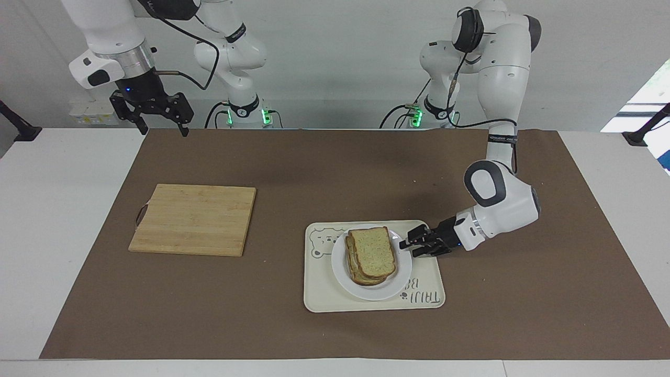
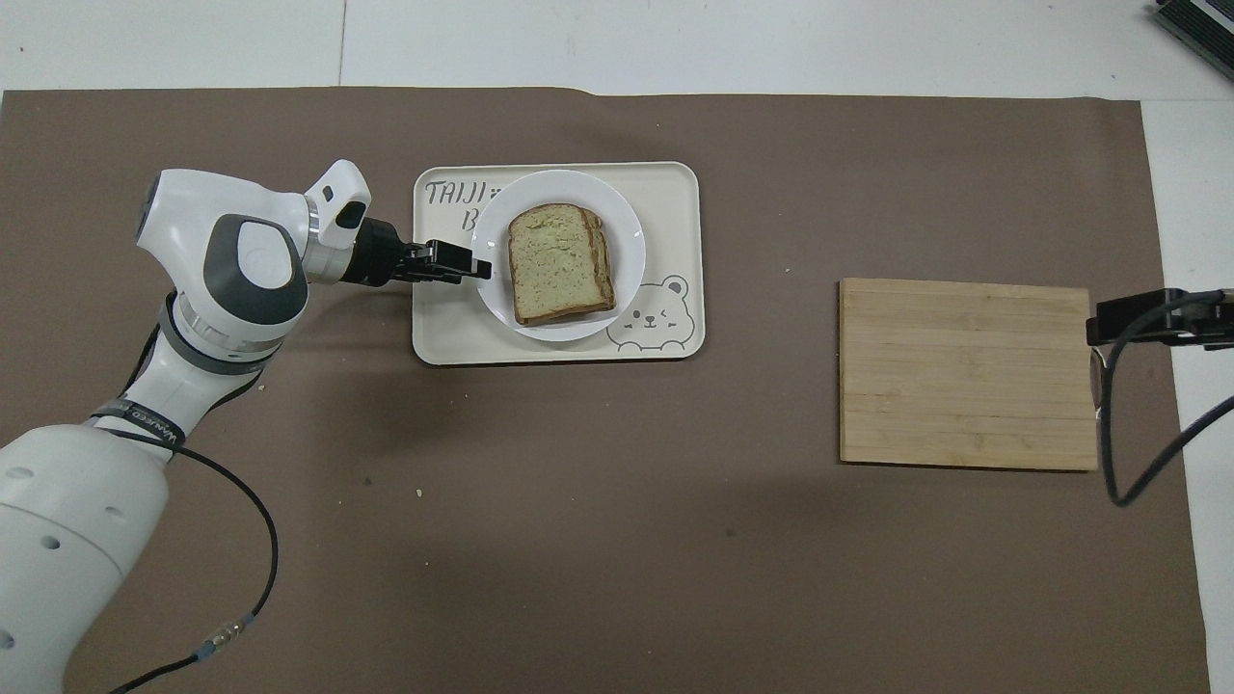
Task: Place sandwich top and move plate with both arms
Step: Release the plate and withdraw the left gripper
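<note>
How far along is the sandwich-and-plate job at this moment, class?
Done: the top slice lies on the stacked sandwich on the plate. In hand: the left gripper is low at the plate's rim, over the tray, jaws open, holding nothing. Left: the left gripper has yet to back away from the plate. The right gripper waits open, high above the mat's edge, with the cutting board bare.

bare mat [image 1: 335, 173] between cutting board [image 1: 193, 219] and tray [image 1: 324, 298]

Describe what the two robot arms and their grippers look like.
Both arms are glossy white with rounded segments, grey-black joint caps and black wrist bands. The left gripper and right gripper are black, two-fingered. Black cables trail along each arm; green lights glow at the bases.
</note>
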`<state>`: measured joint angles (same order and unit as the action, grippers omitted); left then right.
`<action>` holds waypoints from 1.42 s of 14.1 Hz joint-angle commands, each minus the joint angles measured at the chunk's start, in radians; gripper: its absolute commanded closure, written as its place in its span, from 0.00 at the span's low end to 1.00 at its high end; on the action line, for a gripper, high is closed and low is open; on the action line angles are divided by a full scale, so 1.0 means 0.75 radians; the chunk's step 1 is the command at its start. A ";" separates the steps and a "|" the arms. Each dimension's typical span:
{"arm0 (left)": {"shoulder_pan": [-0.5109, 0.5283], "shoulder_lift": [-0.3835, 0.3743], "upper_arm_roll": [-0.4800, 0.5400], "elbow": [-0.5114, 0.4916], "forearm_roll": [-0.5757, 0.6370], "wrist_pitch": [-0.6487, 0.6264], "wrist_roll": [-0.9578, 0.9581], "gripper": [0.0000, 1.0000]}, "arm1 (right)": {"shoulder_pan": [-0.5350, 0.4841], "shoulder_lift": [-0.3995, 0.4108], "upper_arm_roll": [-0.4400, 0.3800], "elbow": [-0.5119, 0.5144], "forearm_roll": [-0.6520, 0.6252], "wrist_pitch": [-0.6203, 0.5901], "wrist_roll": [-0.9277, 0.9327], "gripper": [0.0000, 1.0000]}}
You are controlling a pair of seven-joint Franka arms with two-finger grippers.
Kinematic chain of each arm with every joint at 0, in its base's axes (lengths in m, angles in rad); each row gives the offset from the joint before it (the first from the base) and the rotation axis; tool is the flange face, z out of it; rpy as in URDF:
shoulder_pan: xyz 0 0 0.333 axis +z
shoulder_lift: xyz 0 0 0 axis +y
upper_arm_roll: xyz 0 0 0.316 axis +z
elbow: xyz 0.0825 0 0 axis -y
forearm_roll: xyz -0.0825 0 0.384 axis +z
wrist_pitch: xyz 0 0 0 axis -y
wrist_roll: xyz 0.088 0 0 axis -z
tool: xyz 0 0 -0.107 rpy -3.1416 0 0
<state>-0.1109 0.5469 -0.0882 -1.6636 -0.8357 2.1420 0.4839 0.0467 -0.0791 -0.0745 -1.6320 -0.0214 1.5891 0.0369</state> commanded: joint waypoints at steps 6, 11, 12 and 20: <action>-0.004 -0.293 0.134 0.003 0.514 -0.205 -0.142 0.00 | 0.001 -0.015 -0.005 -0.017 0.006 0.004 -0.021 0.00; 0.001 -0.514 0.177 0.042 0.811 -0.374 -0.273 0.00 | 0.001 -0.015 -0.005 -0.017 0.006 0.004 -0.021 0.00; 0.001 -0.541 0.185 0.101 0.878 -0.462 -0.273 0.00 | 0.001 -0.015 -0.005 -0.017 0.006 0.004 -0.021 0.00; -0.004 -0.610 0.259 0.455 1.041 -0.974 -0.293 0.00 | 0.001 -0.015 -0.005 -0.017 0.008 0.004 -0.021 0.00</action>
<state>-0.1079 0.0986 0.1055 -1.3579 -0.0879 1.4796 0.2896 0.0467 -0.0791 -0.0745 -1.6320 -0.0214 1.5891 0.0369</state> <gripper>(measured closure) 0.000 0.000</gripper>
